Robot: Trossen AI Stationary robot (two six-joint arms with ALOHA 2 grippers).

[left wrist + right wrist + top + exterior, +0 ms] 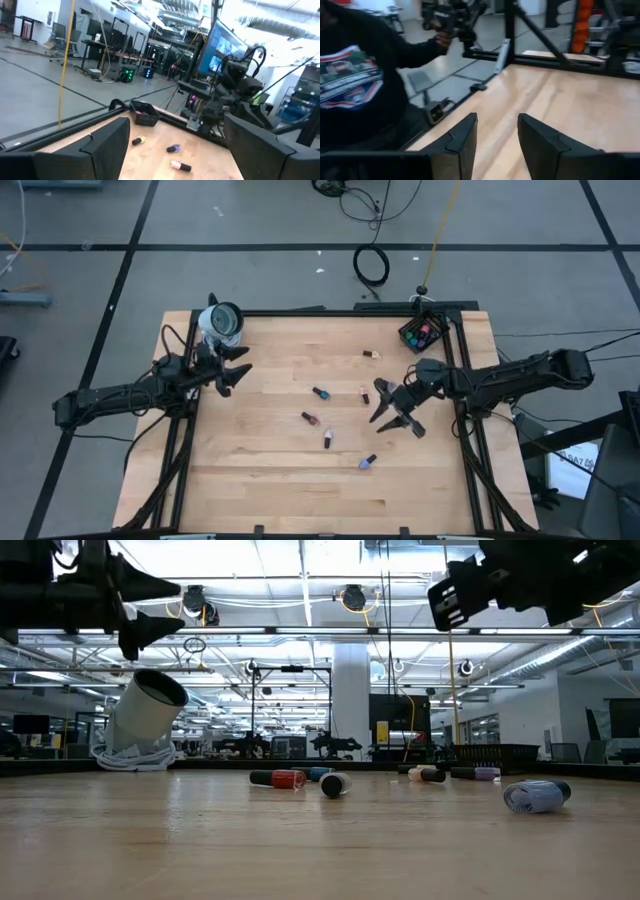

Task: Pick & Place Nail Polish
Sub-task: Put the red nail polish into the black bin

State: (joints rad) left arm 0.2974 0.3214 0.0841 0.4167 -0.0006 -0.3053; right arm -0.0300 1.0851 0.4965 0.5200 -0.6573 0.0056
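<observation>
Left gripper [238,370] hangs wide open and empty near the table's left edge, well apart from the nail polish [320,393] strewn mid-table. Right gripper [395,420], fingers partly open and empty, hovers nearer; a beige bottle [364,395] lies just beside it, its long axis running roughly front to back.

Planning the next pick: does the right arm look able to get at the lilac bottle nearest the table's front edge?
Probably yes: the lilac bottle lies alone on bare wood, just in front of the right gripper, whose fingers are parted and empty.
</observation>
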